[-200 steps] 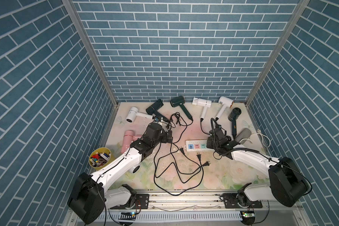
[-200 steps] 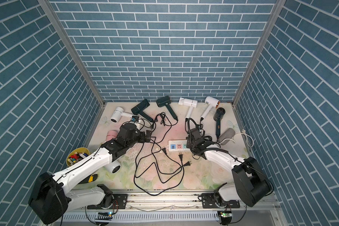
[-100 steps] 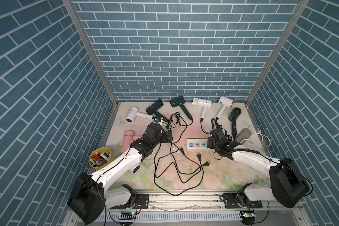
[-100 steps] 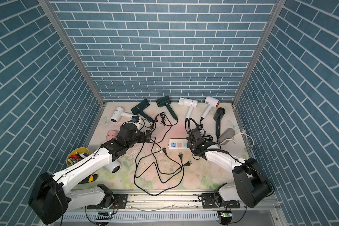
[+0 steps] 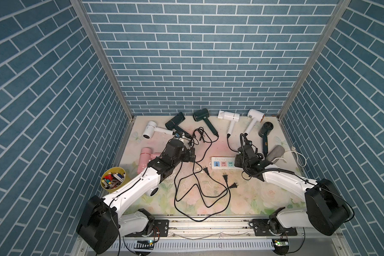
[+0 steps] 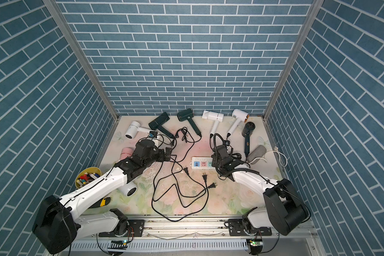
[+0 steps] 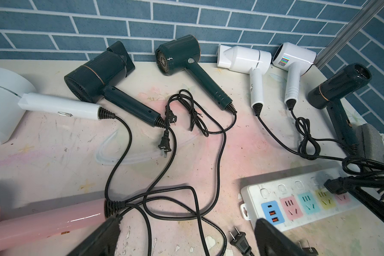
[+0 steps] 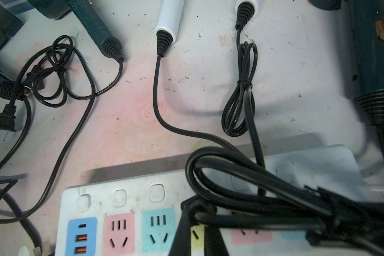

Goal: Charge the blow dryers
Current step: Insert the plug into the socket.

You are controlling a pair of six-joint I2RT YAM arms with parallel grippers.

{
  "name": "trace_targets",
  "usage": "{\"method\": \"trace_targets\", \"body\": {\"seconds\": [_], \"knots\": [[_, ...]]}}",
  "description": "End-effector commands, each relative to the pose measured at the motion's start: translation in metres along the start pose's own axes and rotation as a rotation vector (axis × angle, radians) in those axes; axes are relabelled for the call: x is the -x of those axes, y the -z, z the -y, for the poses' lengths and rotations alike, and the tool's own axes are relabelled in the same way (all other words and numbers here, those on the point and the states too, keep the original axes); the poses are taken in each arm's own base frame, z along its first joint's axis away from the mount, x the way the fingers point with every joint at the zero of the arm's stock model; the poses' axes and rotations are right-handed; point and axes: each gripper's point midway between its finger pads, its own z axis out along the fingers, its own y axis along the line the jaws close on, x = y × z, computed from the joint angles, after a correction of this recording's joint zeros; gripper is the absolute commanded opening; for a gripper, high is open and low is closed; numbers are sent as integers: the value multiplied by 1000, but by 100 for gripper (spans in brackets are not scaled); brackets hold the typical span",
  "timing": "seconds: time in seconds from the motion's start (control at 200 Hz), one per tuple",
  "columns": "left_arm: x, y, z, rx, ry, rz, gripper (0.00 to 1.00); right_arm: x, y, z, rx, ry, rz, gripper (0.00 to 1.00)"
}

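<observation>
My L hand (image 7: 186,233) gapes; R hand (image 8: 197,223) clamped on plug (image 8: 196,207) over strip (image 8: 120,197). Open counter (image 5: 264,199) near 5 o'clock edge.

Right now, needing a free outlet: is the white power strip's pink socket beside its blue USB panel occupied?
No, the pink socket shows empty slots.

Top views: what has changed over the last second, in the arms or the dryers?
Nothing visibly changed. The right gripper stays shut on a black plug over the power strip, the left gripper stays open, and the blow dryers lie where they were.
</observation>
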Motion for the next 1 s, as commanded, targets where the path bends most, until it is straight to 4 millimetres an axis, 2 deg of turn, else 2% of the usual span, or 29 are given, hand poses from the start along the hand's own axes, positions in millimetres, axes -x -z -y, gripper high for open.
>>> {"method": "trace_targets", "body": {"seconds": [0.0,0.315,0.995], "knots": [[0,2,0,-8,-2,12,100,-5,-4,9,-39,-48,-7,0],[0,2,1,-15,0,12,99,-30,-7,15,-46,-46,-77,0],[1,3,1,-16,1,14,99,-40,-2,9,-59,-11,-119,0]]}}
